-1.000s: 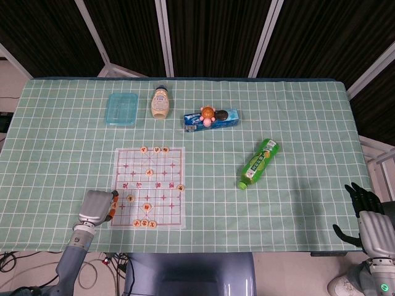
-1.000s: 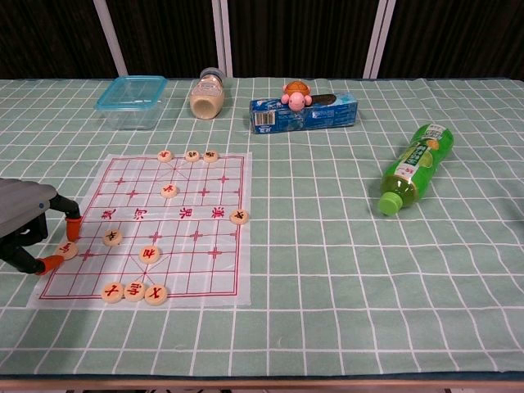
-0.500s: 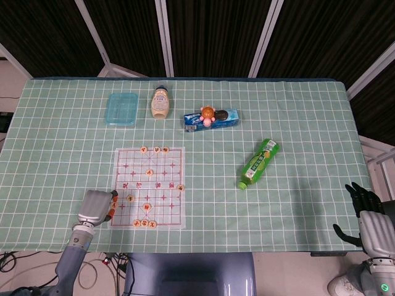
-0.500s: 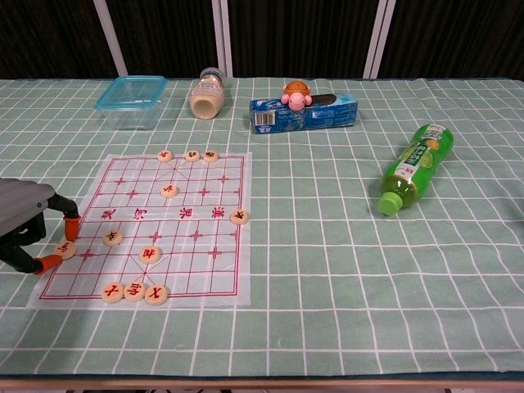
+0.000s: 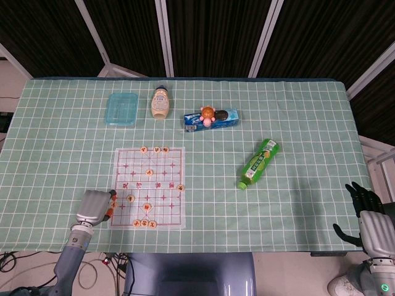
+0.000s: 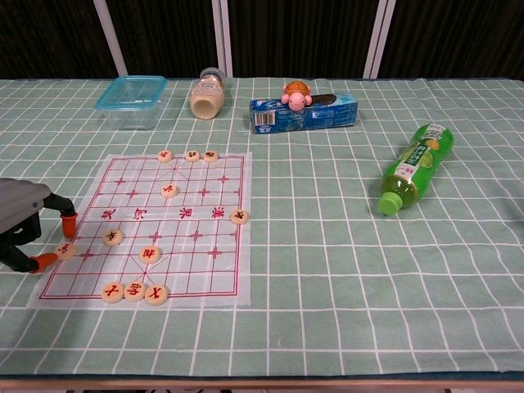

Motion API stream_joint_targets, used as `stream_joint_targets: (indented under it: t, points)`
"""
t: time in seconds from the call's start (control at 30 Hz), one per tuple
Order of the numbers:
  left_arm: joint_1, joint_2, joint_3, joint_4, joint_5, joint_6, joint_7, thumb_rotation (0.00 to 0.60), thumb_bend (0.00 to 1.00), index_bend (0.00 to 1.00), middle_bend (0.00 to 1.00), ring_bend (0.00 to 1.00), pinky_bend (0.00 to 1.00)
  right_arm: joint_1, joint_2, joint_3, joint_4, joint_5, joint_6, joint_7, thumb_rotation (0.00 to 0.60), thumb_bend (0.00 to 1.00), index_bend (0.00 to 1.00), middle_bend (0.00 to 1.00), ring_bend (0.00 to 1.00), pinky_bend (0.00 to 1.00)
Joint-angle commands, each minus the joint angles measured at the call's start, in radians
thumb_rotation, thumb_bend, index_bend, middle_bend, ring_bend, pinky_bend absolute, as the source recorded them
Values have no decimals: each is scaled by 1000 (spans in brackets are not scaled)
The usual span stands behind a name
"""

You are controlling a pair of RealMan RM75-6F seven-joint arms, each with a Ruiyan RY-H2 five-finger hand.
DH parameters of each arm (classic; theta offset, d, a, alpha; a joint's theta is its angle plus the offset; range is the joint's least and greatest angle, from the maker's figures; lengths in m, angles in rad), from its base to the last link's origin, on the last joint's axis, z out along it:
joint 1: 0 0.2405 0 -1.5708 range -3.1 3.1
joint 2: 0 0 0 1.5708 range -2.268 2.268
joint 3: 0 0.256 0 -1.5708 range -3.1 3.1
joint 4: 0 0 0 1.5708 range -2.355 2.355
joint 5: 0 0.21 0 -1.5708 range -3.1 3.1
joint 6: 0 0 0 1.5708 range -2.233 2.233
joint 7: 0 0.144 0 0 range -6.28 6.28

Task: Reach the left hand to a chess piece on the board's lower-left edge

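The chess board (image 6: 192, 246) (image 5: 162, 174) is a clear sheet with red lines and several round pieces on it. One tan chess piece (image 6: 65, 250) lies flat at the board's lower-left edge. My left hand (image 6: 20, 223) (image 5: 94, 208) hovers just left of it, fingers apart. One orange fingertip (image 6: 69, 219) stands beyond the piece and another (image 6: 39, 262) lies just short of it, close to touching. The hand holds nothing. My right hand (image 5: 370, 222) hangs open in the air near the table's right front corner, seen only in the head view.
A row of three pieces (image 6: 133, 291) lines the board's front edge. A blue-lidded box (image 6: 131, 100), a small bottle (image 6: 207, 94), a snack pack with a pink toy (image 6: 303, 110) and a lying green bottle (image 6: 413, 168) sit further off.
My left hand has drawn slightly to the left, away from the board. The piece at the edge has stayed where it was. The right hand has not moved.
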Motion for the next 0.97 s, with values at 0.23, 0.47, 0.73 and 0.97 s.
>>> stream_joint_targets:
  t: [0.23,0.47,0.73,0.97]
  points:
    - [6,22,-3,-20,16,18,-27,600,263,360,985,950,991,0,0,1,0,-2,3,-2,600,304,0,0,0,0]
    - [51,78,19,-66,157,105,-146,600,164,85,518,529,644,0,-2,1,8,-10,8,-6,600,304,0,0,0,0]
    - [120,158,91,-83,346,219,-282,600,31,0,10,15,141,0,-6,-2,18,-22,15,-21,600,304,0,0,0,0]
    - [176,207,137,-81,429,285,-345,600,21,0,0,0,52,0,-8,-3,24,-27,19,-29,600,304,0,0,0,0]
